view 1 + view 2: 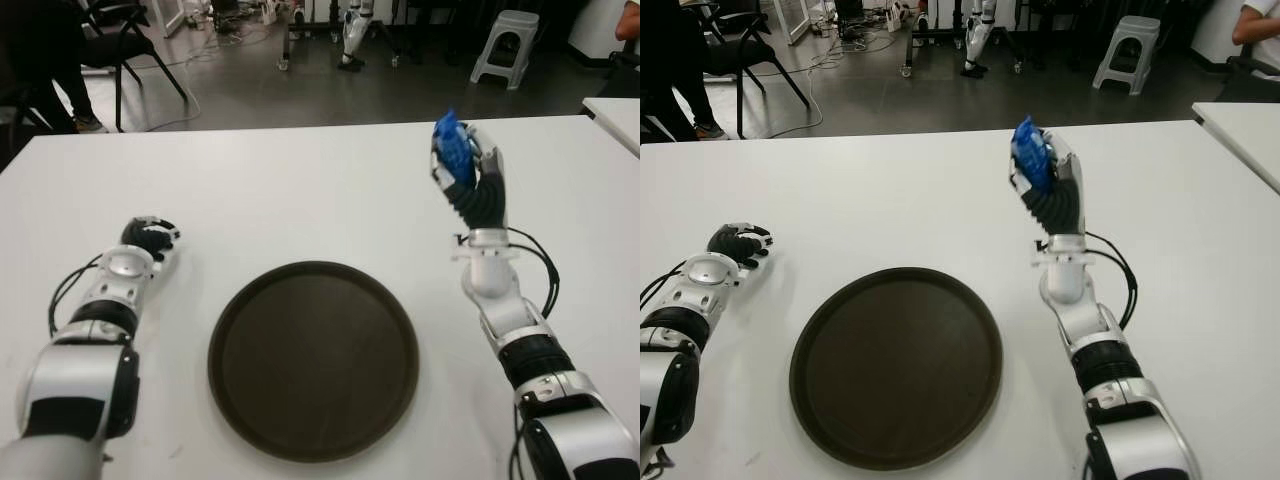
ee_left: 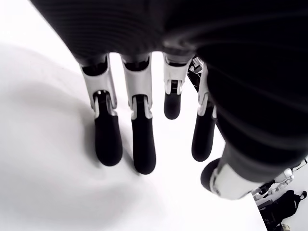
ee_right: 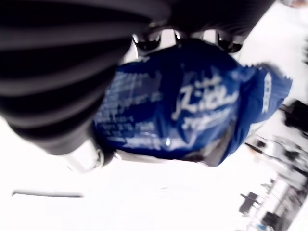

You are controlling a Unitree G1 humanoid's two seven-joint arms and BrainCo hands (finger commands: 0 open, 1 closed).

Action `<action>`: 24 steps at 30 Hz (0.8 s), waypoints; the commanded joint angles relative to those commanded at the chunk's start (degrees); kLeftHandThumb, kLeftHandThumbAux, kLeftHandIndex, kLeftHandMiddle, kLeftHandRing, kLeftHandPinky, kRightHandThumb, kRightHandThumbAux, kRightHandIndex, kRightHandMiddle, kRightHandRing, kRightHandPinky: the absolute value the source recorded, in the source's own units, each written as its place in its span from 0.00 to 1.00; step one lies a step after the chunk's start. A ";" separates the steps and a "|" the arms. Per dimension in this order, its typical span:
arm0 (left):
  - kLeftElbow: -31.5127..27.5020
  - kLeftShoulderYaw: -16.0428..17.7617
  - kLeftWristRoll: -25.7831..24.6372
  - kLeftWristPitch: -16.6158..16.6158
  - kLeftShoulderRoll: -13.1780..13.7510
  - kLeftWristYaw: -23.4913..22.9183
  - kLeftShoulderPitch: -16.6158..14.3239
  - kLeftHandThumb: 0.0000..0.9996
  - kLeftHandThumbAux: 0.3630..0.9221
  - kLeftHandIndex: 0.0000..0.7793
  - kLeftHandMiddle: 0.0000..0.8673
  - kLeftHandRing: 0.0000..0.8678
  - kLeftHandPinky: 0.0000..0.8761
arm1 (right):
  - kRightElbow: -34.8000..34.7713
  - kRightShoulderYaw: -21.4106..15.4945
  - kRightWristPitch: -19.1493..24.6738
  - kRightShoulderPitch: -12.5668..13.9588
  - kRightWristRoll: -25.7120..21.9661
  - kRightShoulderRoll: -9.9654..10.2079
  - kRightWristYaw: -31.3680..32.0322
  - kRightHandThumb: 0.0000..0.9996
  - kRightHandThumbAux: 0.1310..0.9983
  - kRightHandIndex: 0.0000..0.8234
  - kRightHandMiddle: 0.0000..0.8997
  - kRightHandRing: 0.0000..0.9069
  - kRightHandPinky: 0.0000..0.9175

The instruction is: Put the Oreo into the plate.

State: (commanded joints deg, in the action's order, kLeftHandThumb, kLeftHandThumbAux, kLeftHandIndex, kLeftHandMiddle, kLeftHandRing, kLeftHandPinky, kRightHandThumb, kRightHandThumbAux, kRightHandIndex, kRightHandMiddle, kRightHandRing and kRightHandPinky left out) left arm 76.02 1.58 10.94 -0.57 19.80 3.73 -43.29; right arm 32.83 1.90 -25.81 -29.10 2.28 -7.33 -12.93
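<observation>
A blue Oreo packet point(image 1: 452, 150) point(image 3: 192, 120) is held in my right hand point(image 1: 465, 170), which is raised above the white table point(image 1: 300, 190) to the right of and beyond the plate. Its fingers are curled around the packet; in the right wrist view the wrapper fills the palm. The round dark brown plate point(image 1: 312, 358) lies flat near the table's front edge, with nothing on it. My left hand point(image 1: 148, 240) shows to the left of the plate, low at the table, its fingers point(image 2: 143, 144) stretched out and holding nothing.
Beyond the table's far edge there is grey floor with a black chair point(image 1: 120, 40), a white stool point(image 1: 505, 45) and equipment stands. Another white table corner point(image 1: 615, 115) shows at the far right. A person's legs point(image 1: 50, 60) are at the far left.
</observation>
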 joint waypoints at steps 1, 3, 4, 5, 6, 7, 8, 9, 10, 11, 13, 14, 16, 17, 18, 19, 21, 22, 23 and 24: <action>0.00 -0.03 0.03 0.03 0.00 0.03 -0.01 0.67 0.65 0.51 0.14 0.17 0.19 | -0.63 -0.28 0.99 0.17 -0.77 0.17 1.06 0.85 0.62 0.52 0.61 0.89 0.88; -0.06 0.03 -0.08 0.13 -0.05 -0.07 -0.04 0.67 0.65 0.51 0.14 0.17 0.20 | -3.01 -1.00 6.28 0.82 -6.88 1.18 7.98 0.85 0.62 0.52 0.61 0.89 0.87; -0.06 0.10 -0.17 0.21 -0.06 -0.21 -0.07 0.67 0.65 0.51 0.14 0.18 0.21 | -4.26 -1.20 9.03 1.20 -9.75 1.49 11.65 0.85 0.62 0.52 0.61 0.88 0.87; -0.06 0.15 -0.23 0.26 -0.06 -0.31 -0.08 0.67 0.65 0.51 0.14 0.18 0.21 | -5.22 -1.36 10.96 1.49 -11.54 1.64 14.06 0.85 0.62 0.52 0.61 0.88 0.86; -0.05 0.11 -0.20 0.31 -0.05 -0.35 -0.10 0.67 0.65 0.51 0.14 0.18 0.22 | -5.98 -1.11 12.52 1.68 -12.46 1.53 16.18 0.85 0.62 0.52 0.61 0.87 0.86; -0.05 0.07 -0.16 0.35 -0.04 -0.37 -0.11 0.67 0.65 0.51 0.14 0.18 0.22 | -6.64 -0.98 13.76 1.85 -13.07 1.43 17.70 0.85 0.62 0.52 0.61 0.87 0.85; -0.05 0.05 -0.14 0.34 -0.02 -0.35 -0.11 0.67 0.65 0.51 0.14 0.18 0.22 | -7.90 -0.36 14.91 2.22 -13.27 1.48 19.06 0.85 0.62 0.52 0.61 0.87 0.85; -0.05 0.04 -0.12 0.33 -0.01 -0.35 -0.10 0.67 0.65 0.51 0.13 0.18 0.22 | -8.94 0.01 15.87 2.53 -13.40 1.53 20.06 0.85 0.62 0.52 0.61 0.87 0.85; -0.05 -0.01 -0.08 0.31 -0.01 -0.29 -0.10 0.67 0.65 0.51 0.13 0.18 0.22 | -11.57 1.08 17.12 3.33 -13.02 1.78 20.75 0.85 0.62 0.52 0.61 0.87 0.86; -0.07 -0.04 -0.04 0.28 -0.02 -0.23 -0.07 0.67 0.65 0.51 0.13 0.17 0.21 | -13.71 1.75 18.21 4.02 -12.71 1.96 21.29 0.85 0.62 0.52 0.61 0.87 0.86; -0.10 -0.13 0.04 0.23 -0.05 -0.14 -0.05 0.67 0.65 0.51 0.13 0.17 0.20 | -16.57 2.51 19.69 4.85 -12.24 1.89 22.75 0.84 0.62 0.52 0.60 0.87 0.87; -0.12 -0.19 0.08 0.20 -0.10 -0.09 -0.05 0.67 0.66 0.51 0.13 0.17 0.20 | -17.48 2.94 19.92 4.94 -12.23 1.33 24.60 0.84 0.62 0.52 0.60 0.88 0.87; -0.12 -0.23 0.09 0.37 -0.13 -0.05 -0.12 0.67 0.66 0.51 0.13 0.17 0.20 | -19.06 4.04 19.81 5.02 -12.15 0.33 28.48 0.84 0.63 0.52 0.60 0.88 0.87; -0.11 -0.23 0.06 0.53 -0.15 -0.04 -0.17 0.67 0.65 0.51 0.14 0.17 0.20 | -19.64 4.46 19.61 5.05 -12.09 -0.04 30.20 0.84 0.63 0.52 0.60 0.89 0.87; -0.10 -0.23 0.04 0.64 -0.15 0.01 -0.20 0.67 0.65 0.51 0.14 0.17 0.20 | -19.81 4.98 19.03 4.96 -11.98 -0.41 32.16 0.84 0.63 0.52 0.60 0.89 0.87; -0.10 -0.25 0.03 0.70 -0.16 0.05 -0.21 0.67 0.65 0.51 0.14 0.18 0.21 | -19.90 5.23 18.66 4.91 -11.88 -0.61 33.53 0.84 0.63 0.52 0.60 0.89 0.87; -0.11 -0.27 0.02 0.74 -0.15 0.07 -0.21 0.67 0.65 0.51 0.14 0.18 0.22 | -19.63 5.55 17.90 4.73 -11.70 -0.87 35.74 0.84 0.63 0.52 0.60 0.89 0.87; -0.12 -0.30 0.02 0.74 -0.15 0.06 -0.20 0.67 0.65 0.51 0.15 0.18 0.22 | -19.30 5.72 17.26 4.51 -11.52 -1.07 36.91 0.84 0.63 0.52 0.59 0.89 0.87; -0.12 -0.33 0.03 0.75 -0.17 0.07 -0.20 0.67 0.65 0.51 0.15 0.19 0.22 | -19.02 5.75 16.76 4.36 -11.37 -1.19 37.81 0.84 0.63 0.52 0.59 0.89 0.87; -0.14 -0.35 0.02 0.64 -0.19 0.06 -0.16 0.67 0.65 0.51 0.15 0.19 0.22 | -18.60 5.86 16.12 4.11 -11.29 -1.30 38.86 0.84 0.63 0.52 0.59 0.89 0.87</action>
State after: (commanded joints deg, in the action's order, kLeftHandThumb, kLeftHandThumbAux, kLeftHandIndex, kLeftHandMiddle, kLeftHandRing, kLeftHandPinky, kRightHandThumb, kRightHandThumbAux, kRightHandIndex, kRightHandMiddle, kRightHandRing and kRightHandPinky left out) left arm 75.88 1.24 10.96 0.07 19.61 3.79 -43.45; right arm 14.22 7.75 -9.68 -24.99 -9.02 -8.63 25.92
